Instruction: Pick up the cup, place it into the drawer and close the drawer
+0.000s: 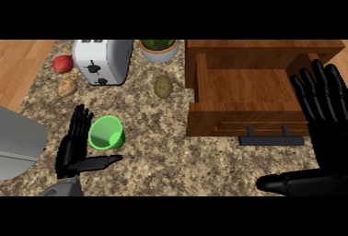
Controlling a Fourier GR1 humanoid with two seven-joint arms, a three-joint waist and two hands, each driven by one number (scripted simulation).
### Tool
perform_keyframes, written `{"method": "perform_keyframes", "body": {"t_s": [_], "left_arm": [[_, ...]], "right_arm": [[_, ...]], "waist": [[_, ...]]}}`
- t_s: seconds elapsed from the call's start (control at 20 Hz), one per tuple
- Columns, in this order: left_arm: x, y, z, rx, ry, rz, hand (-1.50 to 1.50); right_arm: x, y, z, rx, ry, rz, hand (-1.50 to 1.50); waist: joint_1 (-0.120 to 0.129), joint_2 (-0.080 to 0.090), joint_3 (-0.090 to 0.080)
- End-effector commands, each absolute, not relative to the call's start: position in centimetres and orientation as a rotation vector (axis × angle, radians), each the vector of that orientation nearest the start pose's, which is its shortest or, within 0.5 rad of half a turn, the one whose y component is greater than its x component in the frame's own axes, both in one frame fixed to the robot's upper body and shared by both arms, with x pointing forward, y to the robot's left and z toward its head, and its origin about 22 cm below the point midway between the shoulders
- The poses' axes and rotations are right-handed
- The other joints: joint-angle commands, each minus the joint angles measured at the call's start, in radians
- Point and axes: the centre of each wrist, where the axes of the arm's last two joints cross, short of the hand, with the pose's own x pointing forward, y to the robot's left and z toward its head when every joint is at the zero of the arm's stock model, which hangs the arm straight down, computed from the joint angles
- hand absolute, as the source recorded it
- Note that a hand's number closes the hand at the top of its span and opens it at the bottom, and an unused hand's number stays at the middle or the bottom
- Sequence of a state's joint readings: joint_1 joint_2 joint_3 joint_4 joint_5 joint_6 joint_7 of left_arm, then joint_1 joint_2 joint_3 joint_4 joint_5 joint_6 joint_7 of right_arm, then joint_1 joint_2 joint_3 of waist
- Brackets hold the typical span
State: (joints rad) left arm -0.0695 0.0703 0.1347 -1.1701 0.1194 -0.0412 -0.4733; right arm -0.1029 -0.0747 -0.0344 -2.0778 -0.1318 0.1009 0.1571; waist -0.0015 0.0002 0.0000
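Standing upright on the granite counter (190, 161), the green cup (107, 132) rests just beside the left hand (75, 143), whose fingers are straight and thumb spread beneath it, not yet closed. It looks light, rigid and smooth; taking it round the wall seems best. The right hand (319, 120) rests open-fingered by the open wooden drawer (238, 90).

**Cup still on the counter, drawer open**

We've got our left hand (76, 143) open just beside the green cup (107, 132), thumb under it. Our right hand (321, 120) sits open by the wooden drawer (238, 87), near its dark handle (270, 139).
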Motion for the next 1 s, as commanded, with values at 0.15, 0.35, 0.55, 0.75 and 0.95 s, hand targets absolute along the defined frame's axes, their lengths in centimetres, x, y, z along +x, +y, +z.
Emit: {"method": "perform_keyframes", "body": {"t_s": [0.15, 0.35, 0.55, 0.75, 0.95], "left_arm": [[24.4, 29.1, -9.8, 0.069, -1.725, 0.186, -1.5], [24.6, 29.4, -10.4, 0.062, -1.713, 0.16, -1.5], [24.4, 28.2, -12.5, 0.065, -1.692, 0.156, -1.5], [23.7, 30.8, -14.0, 0.061, -1.71, 0.162, -1.5], [26.2, 28.1, -12.4, 0.027, -1.725, 0.14, -1.5]], "right_arm": [[23.8, -23.7, 15.0, 0.15, -2.007, 0.135, -1.5], [21.9, -23.3, 14.7, 0.153, -1.994, 0.16, -1.5], [23.2, -24.0, 13.6, 0.158, -2.004, 0.144, -1.5], [22.8, -22.2, 15.8, 0.15, -1.997, 0.148, -1.5], [23.3, -22.4, 13.4, 0.148, -1.999, 0.14, -1.5]], "waist": [[0.001, 0.0, 0.0], [0.0, 0.0, 0.0], [0.0, 0.0, 0.0], [-0.002, 0.001, -0.001], [0.0, 0.0, 0.0]]}}
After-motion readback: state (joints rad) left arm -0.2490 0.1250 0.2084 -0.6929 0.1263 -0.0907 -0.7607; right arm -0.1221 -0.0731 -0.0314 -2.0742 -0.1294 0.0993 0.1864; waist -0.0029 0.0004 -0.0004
